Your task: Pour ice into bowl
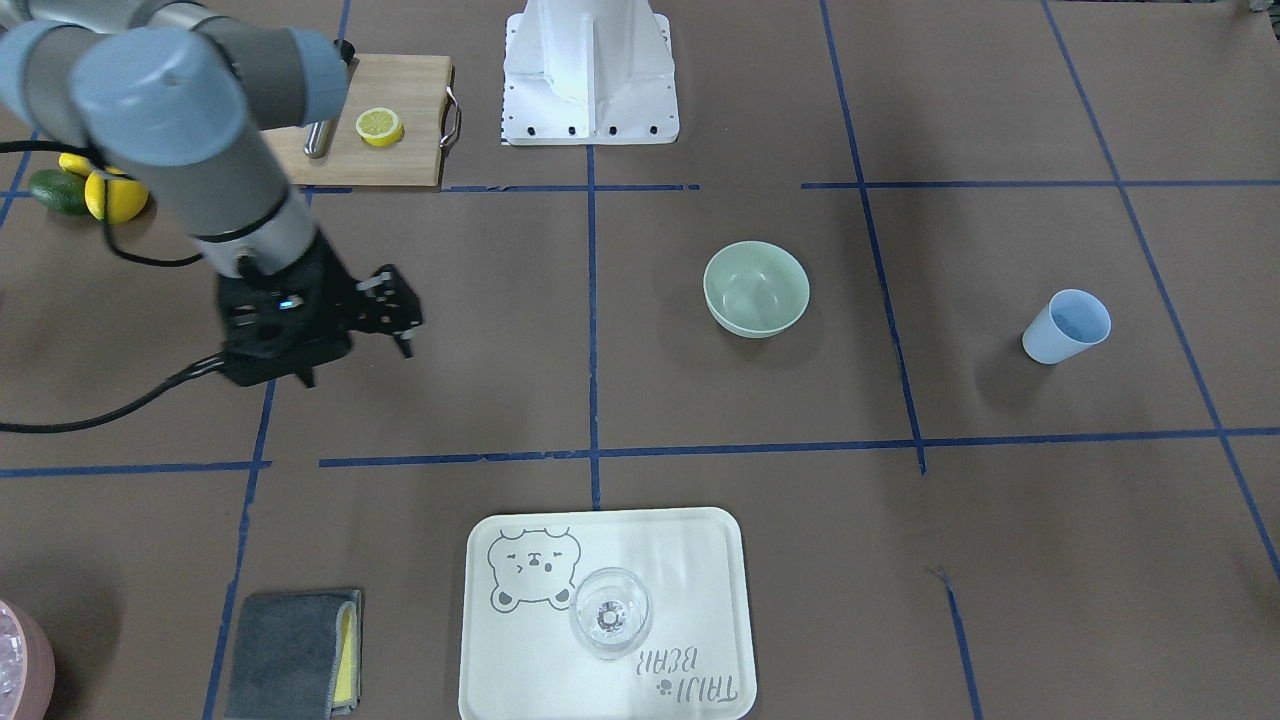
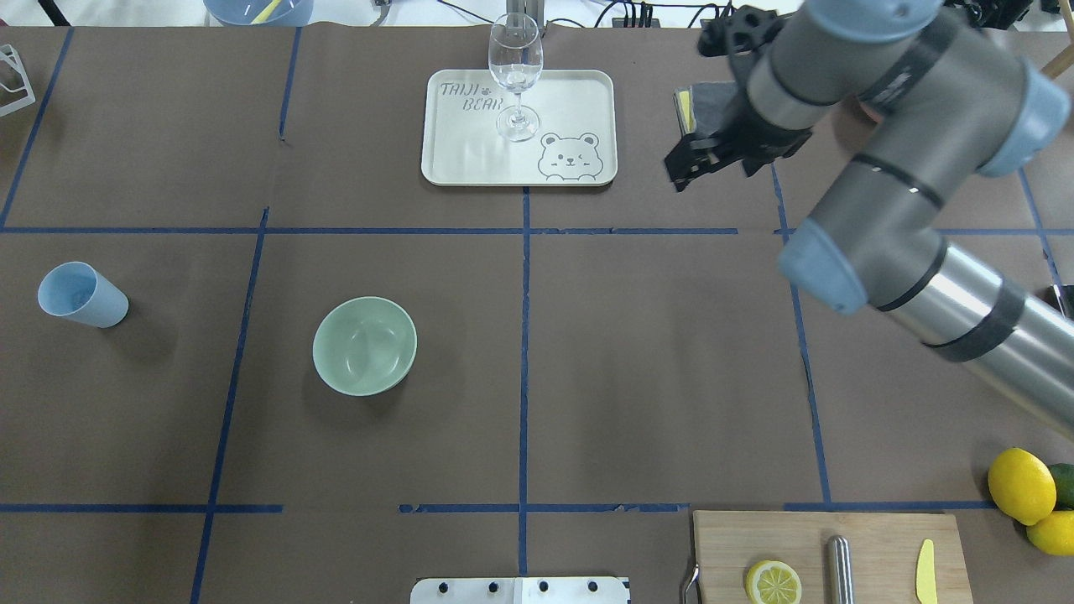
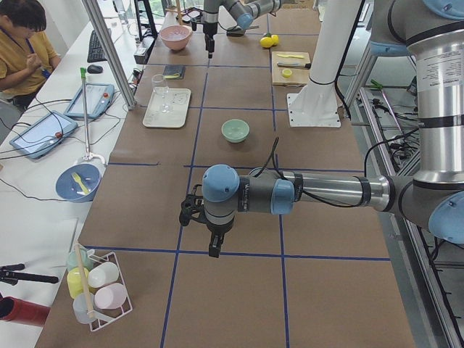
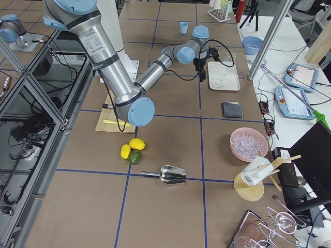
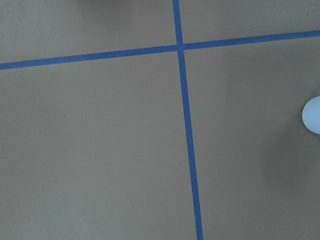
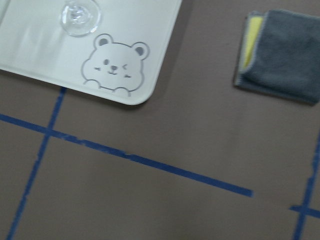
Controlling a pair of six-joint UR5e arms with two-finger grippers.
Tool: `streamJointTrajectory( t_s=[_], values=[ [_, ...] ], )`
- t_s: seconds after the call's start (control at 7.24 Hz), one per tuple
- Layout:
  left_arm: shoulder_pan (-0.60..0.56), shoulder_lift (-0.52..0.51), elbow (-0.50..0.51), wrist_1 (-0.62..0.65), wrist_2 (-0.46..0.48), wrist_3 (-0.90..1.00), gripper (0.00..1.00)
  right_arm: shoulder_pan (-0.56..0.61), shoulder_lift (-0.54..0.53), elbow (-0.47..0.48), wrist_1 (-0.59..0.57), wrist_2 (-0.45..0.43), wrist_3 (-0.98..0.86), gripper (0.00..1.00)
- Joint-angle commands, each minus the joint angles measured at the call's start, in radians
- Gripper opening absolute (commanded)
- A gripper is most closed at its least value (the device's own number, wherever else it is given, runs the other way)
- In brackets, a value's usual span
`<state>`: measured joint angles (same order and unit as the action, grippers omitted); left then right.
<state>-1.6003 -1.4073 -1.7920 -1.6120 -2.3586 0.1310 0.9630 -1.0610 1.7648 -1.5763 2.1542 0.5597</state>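
Overhead looked forward and down from behind the robot. The front camera faced back, steep, and both caught the bowl (image 2: 364, 346) and tray (image 2: 579, 92). Side cameras watched from either end of the table (image 3: 232, 94). Wrist cameras sat close: left over crossing tape lines (image 5: 186, 125), right over the tray's corner and a cloth (image 6: 287, 55).

Brown surface (image 2: 638, 369) gridded with blue tape (image 2: 523, 352). Mint-green bowl (image 2: 364, 345), pale blue cup (image 2: 81, 294), cream tray (image 2: 579, 101) printed with a grey bear (image 2: 568, 156). Pink container (image 4: 249, 157) of clear ice (image 4: 249, 140). Yellow lemons (image 2: 1020, 485).
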Motion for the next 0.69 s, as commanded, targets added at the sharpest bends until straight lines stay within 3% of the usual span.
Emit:
streamJointTrajectory(
  t_s=[0.0, 0.28, 0.55],
  values=[
    [0.003, -0.024, 0.000, -0.063, 0.001, 0.002, 1.00, 0.252, -0.182, -0.001, -0.034, 0.111, -0.414, 1.00],
    [0.003, -0.064, 0.011, -0.273, -0.002, -0.008, 1.00, 0.430, -0.299, -0.014, -0.124, 0.115, -0.751, 1.00],
    [0.005, -0.120, 0.038, -0.605, -0.004, -0.100, 1.00, 0.511, -0.434, -0.011, -0.122, 0.127, -0.817, 1.00]
  ],
)
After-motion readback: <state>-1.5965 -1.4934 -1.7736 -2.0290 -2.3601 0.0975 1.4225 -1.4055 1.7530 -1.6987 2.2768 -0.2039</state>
